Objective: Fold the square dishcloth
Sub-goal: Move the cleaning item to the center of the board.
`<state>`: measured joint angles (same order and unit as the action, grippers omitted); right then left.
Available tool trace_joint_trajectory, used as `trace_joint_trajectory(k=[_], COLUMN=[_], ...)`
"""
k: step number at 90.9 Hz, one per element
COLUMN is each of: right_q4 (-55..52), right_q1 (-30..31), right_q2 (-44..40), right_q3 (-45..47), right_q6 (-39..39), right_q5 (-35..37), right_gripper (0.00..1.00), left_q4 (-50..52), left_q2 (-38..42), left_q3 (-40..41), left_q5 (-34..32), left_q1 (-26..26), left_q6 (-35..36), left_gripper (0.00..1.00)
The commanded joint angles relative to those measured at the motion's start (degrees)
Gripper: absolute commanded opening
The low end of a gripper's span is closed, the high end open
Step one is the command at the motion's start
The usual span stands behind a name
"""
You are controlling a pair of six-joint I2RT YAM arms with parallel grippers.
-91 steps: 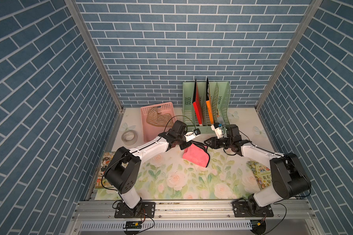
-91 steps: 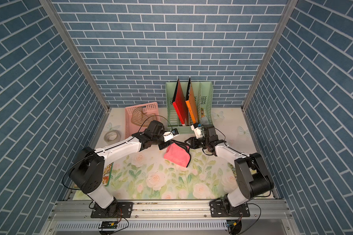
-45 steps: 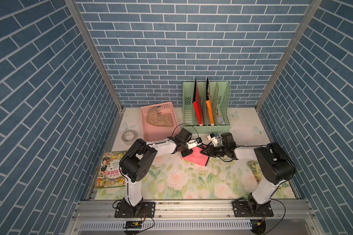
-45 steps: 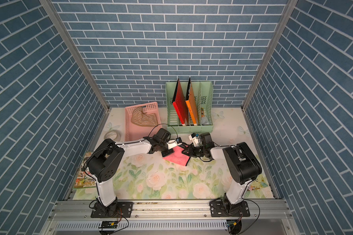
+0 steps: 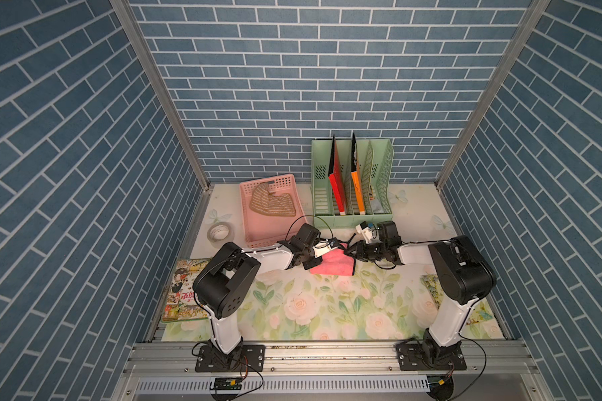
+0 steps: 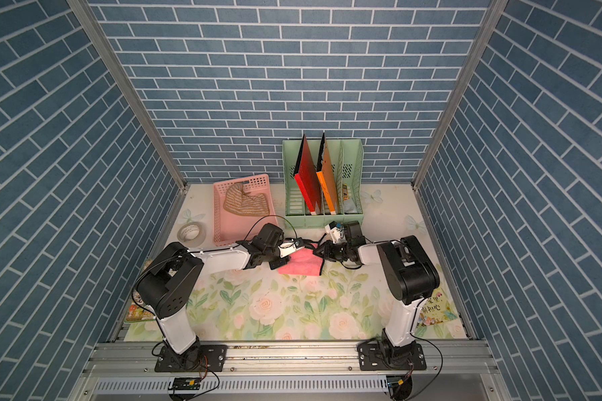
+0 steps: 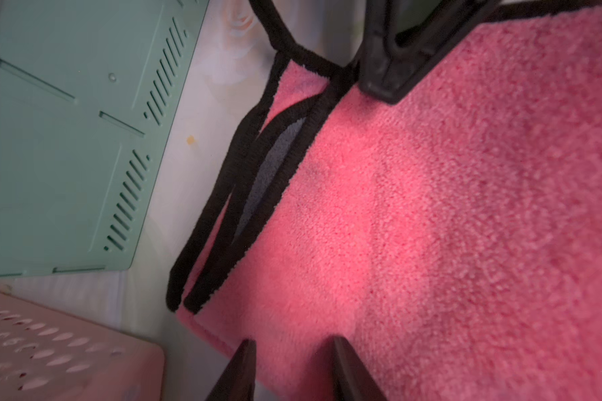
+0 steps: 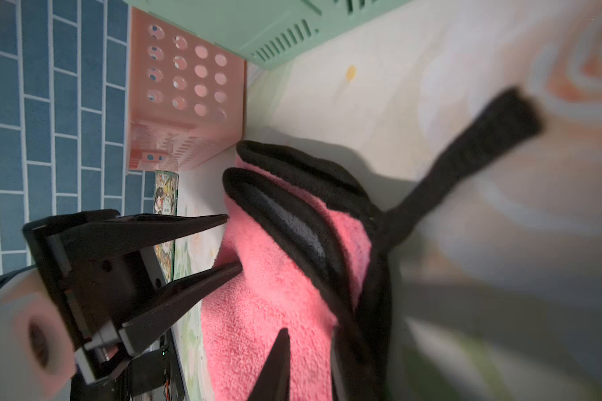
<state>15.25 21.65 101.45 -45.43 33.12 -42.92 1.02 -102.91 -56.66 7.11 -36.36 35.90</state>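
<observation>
Obs. 1, position: the dishcloth [image 5: 332, 266] lies flat on the floral mat [image 5: 327, 312], folded into a small stacked rectangle. It is mid-table, just near of the green file rack [image 5: 384, 173] and off the near right corner of the pink basket [image 5: 268, 232]. It sits between the two grippers.

Obs. 2: the left gripper [image 8: 233, 242] is at the cloth's left edge. Its jaws stand part-way apart. The tips bracket the plain pink folded edge, clear of the black binding. Cannot tell whether fabric is actually pinched.

Obs. 3: the right gripper [image 7: 379, 88] is at the far right corner, where the hanging loop [image 8: 466, 156] leaves the binding. Its jaws leave a narrower gap than the left's. The tips are down on the cloth, but a real grip cannot be confirmed because the binding hides one finger in the right wrist view.

Obs. 4, materials:
- Cloth: soft, fuzzy, short-napped pink pile, edged with thick black stitched binding.
- A grey reverse face [image 7: 275, 156] shows in a slit between layers along the far edge.
- Loop: a flat black strap, sticking out free over the mat.
- Gripper fingers: matte black, tapering to points.
- Basket: rigid pink plastic with round perforations.
- Rack: pale green plastic with slotted vents.
- Mat: smooth, printed with roses.
</observation>
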Motion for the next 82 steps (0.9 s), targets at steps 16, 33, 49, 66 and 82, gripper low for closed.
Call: trace_joint_trajectory(k=[16,33,49,66,82], right_q4=[6.96,13.87,4.93,-4.86,-2.43], right_q1=[12.41,12.81,13.41,17.71,18.61], right_q2=[-8.13,2.68,4.62,0.13,8.92], right_q3=[6.90,8.38,2.78,-7.06,-11.61], right_q6=[12.12,14.41,9.68,8.13,9.45], right_q5=[3.95,1.48,5.60,7.74,7.90], right_gripper=[0.20,0.19,0.16,0.22,0.24], left_q4=[11.02,15.36,19.84,22.69,22.90], left_q2=[8.53,12.08,15.81,19.01,19.70], left_q3=[-6.64,-5.25,-5.19,-5.26,-5.67], left_q5=[8.97,10.20,11.95,12.46,11.13], left_q1=[7.71,12.67,17.44,22.03,25.07], left_q6=[-7.12,-6.01,-5.29,-2.69,-2.26], left_gripper=[0.45,0.45,0.45,0.45,0.45])
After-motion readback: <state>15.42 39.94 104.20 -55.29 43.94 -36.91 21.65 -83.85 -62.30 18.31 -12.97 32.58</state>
